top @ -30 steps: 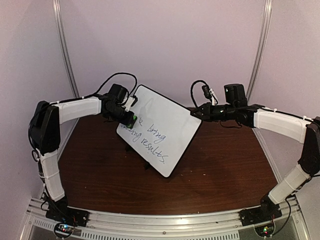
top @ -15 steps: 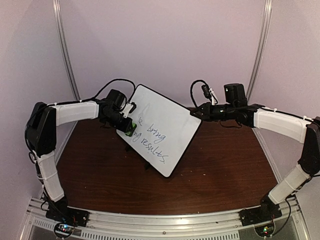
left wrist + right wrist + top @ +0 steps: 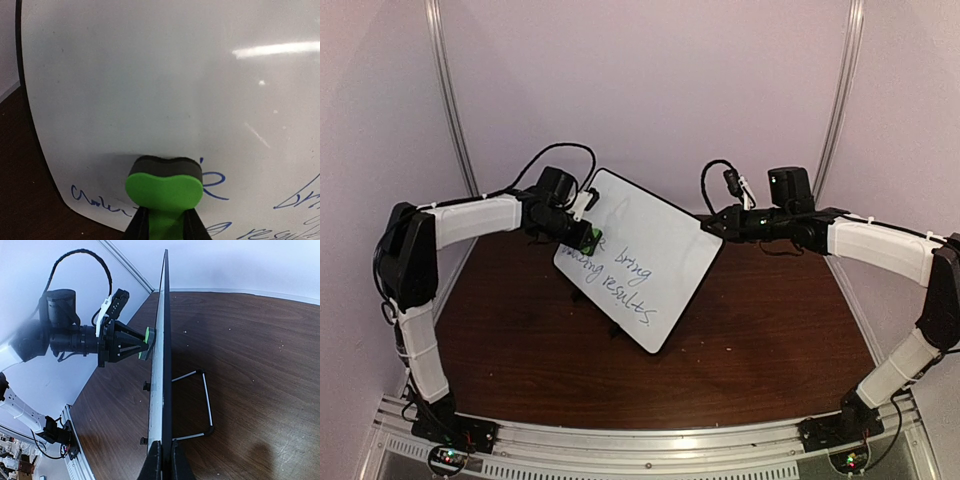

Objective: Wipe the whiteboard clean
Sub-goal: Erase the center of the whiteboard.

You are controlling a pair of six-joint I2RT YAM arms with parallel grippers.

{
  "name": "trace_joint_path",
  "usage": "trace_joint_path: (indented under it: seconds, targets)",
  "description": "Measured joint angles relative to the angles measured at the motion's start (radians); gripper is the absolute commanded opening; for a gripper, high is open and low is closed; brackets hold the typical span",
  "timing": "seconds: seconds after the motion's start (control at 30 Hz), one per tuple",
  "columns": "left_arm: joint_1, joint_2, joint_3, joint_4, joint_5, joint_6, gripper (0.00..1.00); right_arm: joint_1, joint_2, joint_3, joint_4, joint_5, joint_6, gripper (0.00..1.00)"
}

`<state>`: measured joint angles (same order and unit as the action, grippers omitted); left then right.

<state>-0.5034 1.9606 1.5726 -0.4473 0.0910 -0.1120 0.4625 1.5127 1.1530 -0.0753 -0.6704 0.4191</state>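
The whiteboard (image 3: 650,250) stands tilted on the brown table, with blue handwriting across its lower half (image 3: 280,200) and its upper part wiped white. My left gripper (image 3: 582,237) is shut on a green eraser (image 3: 164,187) with a black felt face. The felt presses flat on the board's left side, over the start of the writing's top line. My right gripper (image 3: 166,460) is shut on the board's right edge (image 3: 708,226). From the right wrist the whiteboard (image 3: 161,365) shows edge-on, with the eraser (image 3: 146,342) against its front face.
A wire stand (image 3: 205,405) props the board from behind, and small black feet (image 3: 146,386) stick out at its front. The dark wooden tabletop (image 3: 760,340) spreads around it. White walls close in on three sides. A metal rail (image 3: 650,440) runs along the near edge.
My left gripper slid the eraser down and left along the board's left side, then back up and right to about where it began. The right gripper and the board have stayed still.
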Motion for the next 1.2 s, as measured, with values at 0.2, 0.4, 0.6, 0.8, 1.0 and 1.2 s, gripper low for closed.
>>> trace_joint_path:
  seconds: [0.2,0.4,0.6,0.8,1.0,1.2]
  targets:
    - [-0.020,-0.050,-0.140,0.011,-0.009,-0.003,0.06,0.000,0.001,0.000,0.000,0.000,0.000,0.00]
    - [-0.021,-0.041,-0.105,-0.035,-0.013,-0.002,0.06,0.000,0.002,0.002,0.000,-0.001,-0.002,0.00]
    - [-0.028,0.035,0.059,-0.123,-0.032,0.006,0.06,0.000,0.002,0.004,0.001,0.018,0.000,0.00]
    - [-0.032,0.061,0.114,-0.131,-0.050,0.011,0.06,0.000,0.002,0.004,0.001,0.026,0.004,0.00]
    - [-0.034,-0.003,-0.040,-0.023,-0.043,-0.003,0.06,0.002,0.002,0.006,0.002,0.023,0.003,0.00]
    - [-0.038,-0.038,-0.145,-0.007,-0.031,-0.018,0.05,0.004,0.002,0.007,0.003,0.021,-0.001,0.00]
